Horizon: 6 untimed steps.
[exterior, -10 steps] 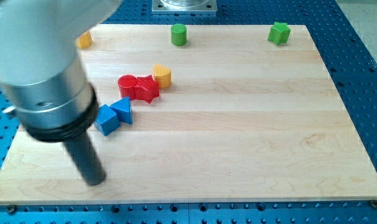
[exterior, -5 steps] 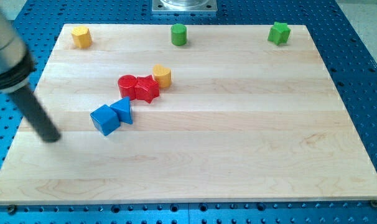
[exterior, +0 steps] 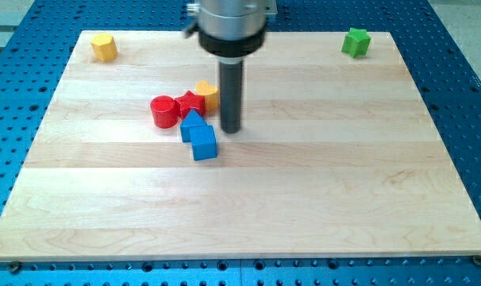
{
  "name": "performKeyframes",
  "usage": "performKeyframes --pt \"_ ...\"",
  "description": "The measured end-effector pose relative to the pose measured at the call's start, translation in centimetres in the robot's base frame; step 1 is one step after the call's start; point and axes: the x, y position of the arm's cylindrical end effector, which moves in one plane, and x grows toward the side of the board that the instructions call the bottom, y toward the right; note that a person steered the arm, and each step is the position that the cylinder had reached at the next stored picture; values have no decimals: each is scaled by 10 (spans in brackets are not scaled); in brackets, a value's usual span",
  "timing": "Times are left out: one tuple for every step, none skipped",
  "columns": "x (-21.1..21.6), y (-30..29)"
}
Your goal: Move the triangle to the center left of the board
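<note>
The blue triangle (exterior: 192,124) lies left of the board's middle, touching the blue cube (exterior: 203,144) just below it and the red star (exterior: 192,103) just above it. My tip (exterior: 231,130) stands on the board just right of the blue triangle and the blue cube, a small gap away. The rod rises straight up from it and covers the right edge of a yellow block (exterior: 205,94).
A red cylinder (exterior: 164,111) sits left of the red star. A yellow block (exterior: 104,47) is at the top left corner and a green star (exterior: 355,41) at the top right. The arm's body (exterior: 231,24) covers the top middle of the wooden board (exterior: 344,183).
My tip has swung from the board's left edge to just right of the blue pair. The blue triangle and cube now lie further right, against the red star. The green cylinder is hidden now.
</note>
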Motion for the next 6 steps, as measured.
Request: performKeyframes --pt "28 -62" --pt "20 -108" --pt "14 -154" --pt "17 -189" --pt "17 -183" --pt "17 -175"
